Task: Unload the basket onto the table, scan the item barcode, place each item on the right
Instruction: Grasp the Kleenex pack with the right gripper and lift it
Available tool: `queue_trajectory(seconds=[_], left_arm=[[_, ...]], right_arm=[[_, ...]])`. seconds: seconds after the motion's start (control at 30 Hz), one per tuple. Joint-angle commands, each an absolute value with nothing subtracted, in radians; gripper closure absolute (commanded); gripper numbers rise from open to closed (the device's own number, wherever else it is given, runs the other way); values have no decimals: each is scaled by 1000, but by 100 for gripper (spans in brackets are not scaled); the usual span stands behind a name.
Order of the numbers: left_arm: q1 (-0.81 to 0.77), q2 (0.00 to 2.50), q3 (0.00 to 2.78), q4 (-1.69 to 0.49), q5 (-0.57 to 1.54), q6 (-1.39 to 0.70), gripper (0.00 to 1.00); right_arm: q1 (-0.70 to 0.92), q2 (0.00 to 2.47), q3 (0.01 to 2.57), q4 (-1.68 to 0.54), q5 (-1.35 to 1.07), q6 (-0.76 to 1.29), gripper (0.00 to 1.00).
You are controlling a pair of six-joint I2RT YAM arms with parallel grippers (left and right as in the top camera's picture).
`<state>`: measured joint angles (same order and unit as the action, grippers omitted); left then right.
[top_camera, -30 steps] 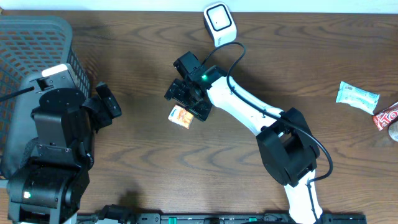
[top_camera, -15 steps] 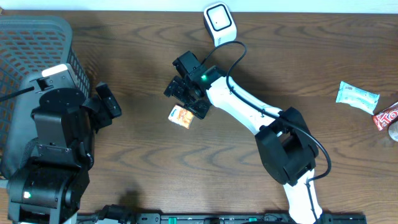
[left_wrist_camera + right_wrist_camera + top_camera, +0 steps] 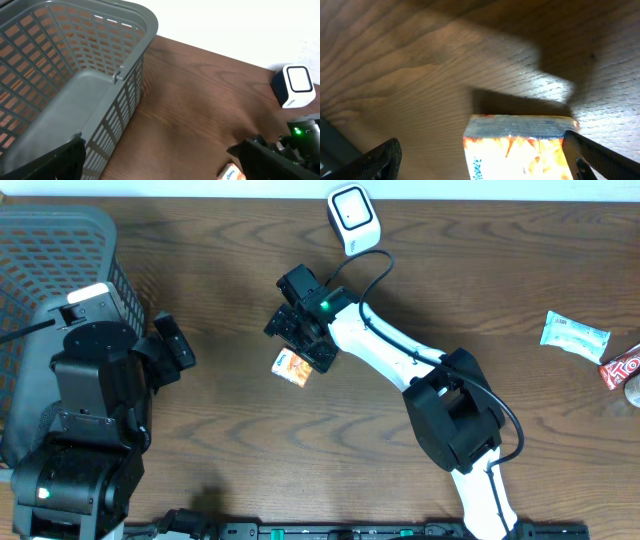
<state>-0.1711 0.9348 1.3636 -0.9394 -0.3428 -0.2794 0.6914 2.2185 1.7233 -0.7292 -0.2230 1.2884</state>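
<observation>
One orange-and-white packet [image 3: 291, 367] lies flat on the wooden table [image 3: 220, 440], well apart from the white scanner [image 3: 350, 210]. You see the right gripper [image 3: 304, 340] poised over it, fingers spread wide and holding nothing. Your left gripper [image 3: 172, 346], likewise spread wide and empty, sits beside the grey basket [image 3: 60, 230].

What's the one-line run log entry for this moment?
phase: pre-grasp | right gripper: open, over orange packet lying on table | left gripper: open, beside basket | scanner: apart from packet
</observation>
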Motion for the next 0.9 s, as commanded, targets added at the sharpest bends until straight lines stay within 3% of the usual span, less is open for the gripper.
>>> queue_trajectory(seconds=[0.0,0.5,0.87], left_arm=[[-167,933,1370,-942,-353,-263,2],[-167,933,1370,-942,-353,-263,2],[-167,933,1370,-942,-353,-263,2]], right_arm=[[700,2277,1713,-778,-212,1289,1],[688,2272,1866,-974,-237,1196,1],[690,2272,1866,-1148,-237,1221,12]])
